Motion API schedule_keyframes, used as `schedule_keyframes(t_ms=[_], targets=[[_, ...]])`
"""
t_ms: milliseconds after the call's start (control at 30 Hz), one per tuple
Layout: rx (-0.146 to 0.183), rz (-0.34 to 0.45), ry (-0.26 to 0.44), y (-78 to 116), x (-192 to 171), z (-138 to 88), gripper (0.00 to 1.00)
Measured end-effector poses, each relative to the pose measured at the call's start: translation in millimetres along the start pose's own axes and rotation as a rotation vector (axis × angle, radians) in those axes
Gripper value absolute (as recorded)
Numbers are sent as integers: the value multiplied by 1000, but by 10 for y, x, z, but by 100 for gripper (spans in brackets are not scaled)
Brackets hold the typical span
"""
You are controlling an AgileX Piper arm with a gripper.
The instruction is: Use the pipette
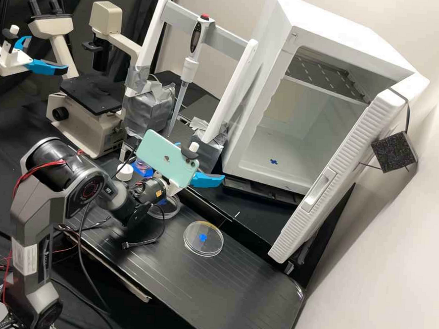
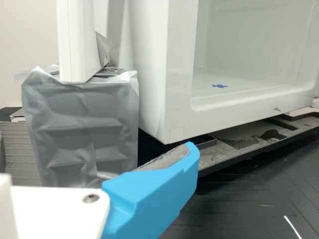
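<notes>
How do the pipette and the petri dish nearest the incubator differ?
Pose: pipette hangs tip-down at the rack's crossbar; petri dish lies flat on the black ridged board.
Shape: pipette long and thin; petri dish round and shallow.
Colour: pipette mostly white and grey, red top; petri dish clear, blue mark.
Shared: no hand on either.

Your high view looks forward and down from farther back. Your wrist view, close and nearly level, faces the white cabinet (image 2: 180,74) both share.

the mint phone (image 1: 166,157) partly hides the pincer (image 1: 206,180).
</notes>
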Motion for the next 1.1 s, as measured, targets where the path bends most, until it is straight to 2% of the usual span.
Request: schedule_keyframes(t_ms=[400, 467, 567, 667, 833, 933, 1100], targets=[[-2, -1, -3, 14, -98, 13, 100], [-8, 7, 11, 70, -198, -13, 100], [7, 39, 49, 181, -353, -92, 100], [24, 85, 132, 334, -502, -274, 100], [25, 158, 281, 503, -687, -659, 100], [-6, 169, 335, 524, -686, -915, 100], [-66, 145, 337, 506, -575, -1344, 100]])
